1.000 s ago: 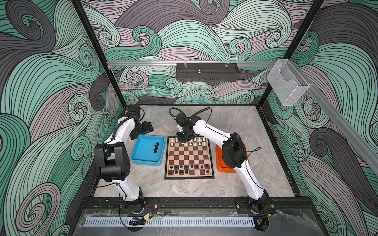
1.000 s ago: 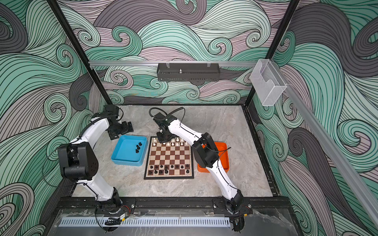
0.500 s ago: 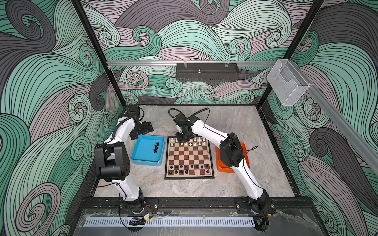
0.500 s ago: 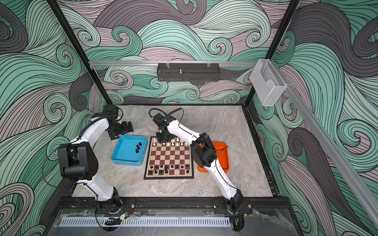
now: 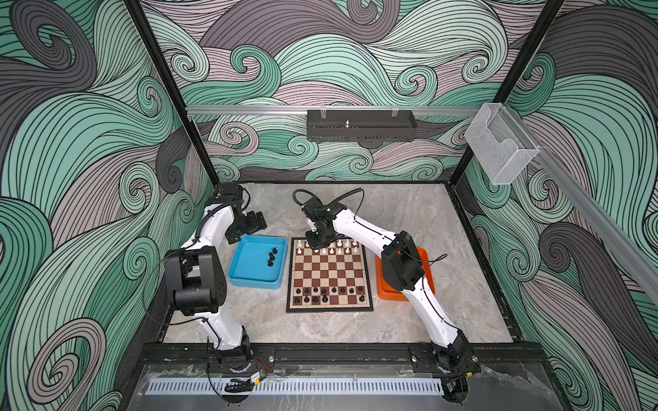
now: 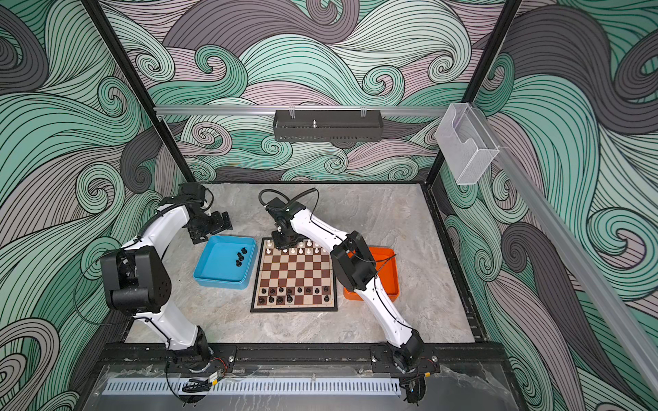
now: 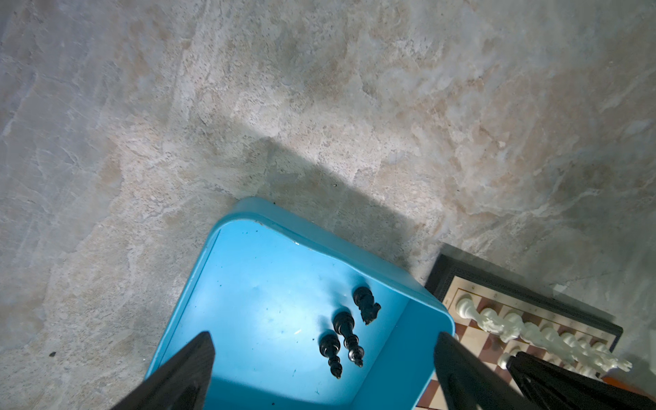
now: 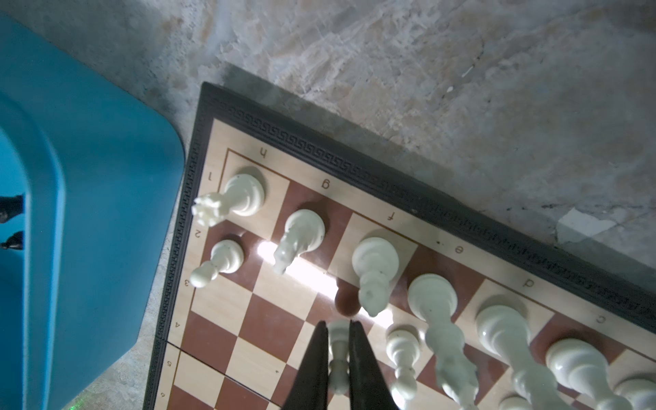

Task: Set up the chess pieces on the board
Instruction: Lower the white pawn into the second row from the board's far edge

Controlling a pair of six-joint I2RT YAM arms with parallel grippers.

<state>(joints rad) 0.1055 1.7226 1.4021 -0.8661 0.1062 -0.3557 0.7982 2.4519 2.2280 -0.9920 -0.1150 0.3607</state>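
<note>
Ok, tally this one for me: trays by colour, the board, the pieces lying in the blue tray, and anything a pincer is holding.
blue tray: 1
orange tray: 1
board: 1
black pieces in the blue tray: 3
white piece gripped by the right pincer: 1
Total: 7

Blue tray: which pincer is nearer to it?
Left. The left pincer hangs open above the far edge of the blue tray; the right pincer is over the board, shut on a white piece.
</note>
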